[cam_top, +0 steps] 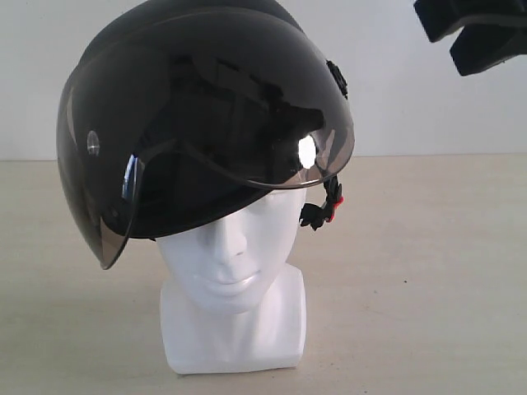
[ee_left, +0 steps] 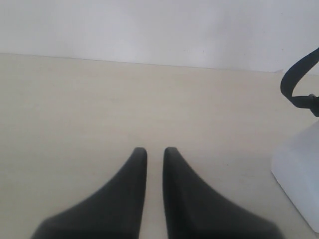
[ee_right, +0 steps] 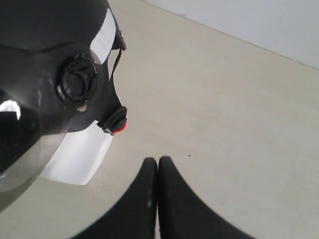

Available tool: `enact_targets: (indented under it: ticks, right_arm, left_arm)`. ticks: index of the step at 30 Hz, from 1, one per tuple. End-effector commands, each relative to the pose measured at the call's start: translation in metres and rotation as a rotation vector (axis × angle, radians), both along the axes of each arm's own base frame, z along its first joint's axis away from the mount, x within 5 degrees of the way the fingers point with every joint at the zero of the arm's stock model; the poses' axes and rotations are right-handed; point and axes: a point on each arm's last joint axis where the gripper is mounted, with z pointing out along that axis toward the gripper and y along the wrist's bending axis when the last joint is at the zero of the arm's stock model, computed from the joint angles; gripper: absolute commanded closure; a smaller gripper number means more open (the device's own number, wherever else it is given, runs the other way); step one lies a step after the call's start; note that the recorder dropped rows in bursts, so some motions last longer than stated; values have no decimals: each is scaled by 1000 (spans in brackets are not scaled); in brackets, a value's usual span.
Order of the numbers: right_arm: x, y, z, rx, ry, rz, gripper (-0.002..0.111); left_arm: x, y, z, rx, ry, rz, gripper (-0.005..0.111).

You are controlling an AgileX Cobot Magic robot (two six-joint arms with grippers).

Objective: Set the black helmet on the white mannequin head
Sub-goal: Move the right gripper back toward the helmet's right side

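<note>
Item: black helmet [cam_top: 206, 107], seated on white mannequin head [cam_top: 235, 271] at centre of table [cam_top: 428, 271], visor over the brow. right gripper [ee_right: 157, 160]: fingers pressed together, empty, right of helmet, apart from it. left gripper [ee_left: 155, 150]: fingers narrowly parted, empty, near the head's base.

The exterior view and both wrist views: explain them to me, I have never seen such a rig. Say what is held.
This is a robot with two arms. The exterior view looks on from off the arms; each wrist view looks along one arm past its own black fingers. On the pale table stands the white mannequin head, wearing the black helmet. The left gripper holds nothing, a narrow gap between its fingers; the right gripper is shut and empty.
</note>
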Motion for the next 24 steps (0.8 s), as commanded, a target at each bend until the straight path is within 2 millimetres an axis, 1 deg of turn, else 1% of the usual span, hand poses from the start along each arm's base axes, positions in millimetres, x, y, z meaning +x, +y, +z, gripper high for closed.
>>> enact_targets:
  ticks: [1, 3, 7, 10, 13, 17, 21, 24]
  right_arm:
    - [15, -3, -3, 2, 24, -23, 108]
    - [24, -9, -7, -29, 47, -54, 108]
    - [37, -31, -9, -52, 62, -124, 108]
    - [45, -47, -10, -14, 77, -157, 108]
    - [52, -55, -9, 111, 76, -152, 108]
    - [61, -58, -8, 347, 125, -78, 108]
    - [66, -57, -21, 548, 145, 38, 108]
    - [67, -56, -35, 617, 167, 95, 108]
  left_arm:
    - [0, 0, -1, -11, 1, 4, 94]
    - [0, 0, -1, -11, 1, 4, 94]
    - [0, 0, -1, -11, 1, 4, 94]
    - [0, 0, -1, -11, 1, 4, 94]
    - [0, 0, -1, -11, 1, 4, 94]
    - [0, 0, -1, -11, 1, 4, 94]
    - [0, 0, -1, -11, 1, 4, 94]
    - [0, 0, -1, -11, 1, 4, 94]
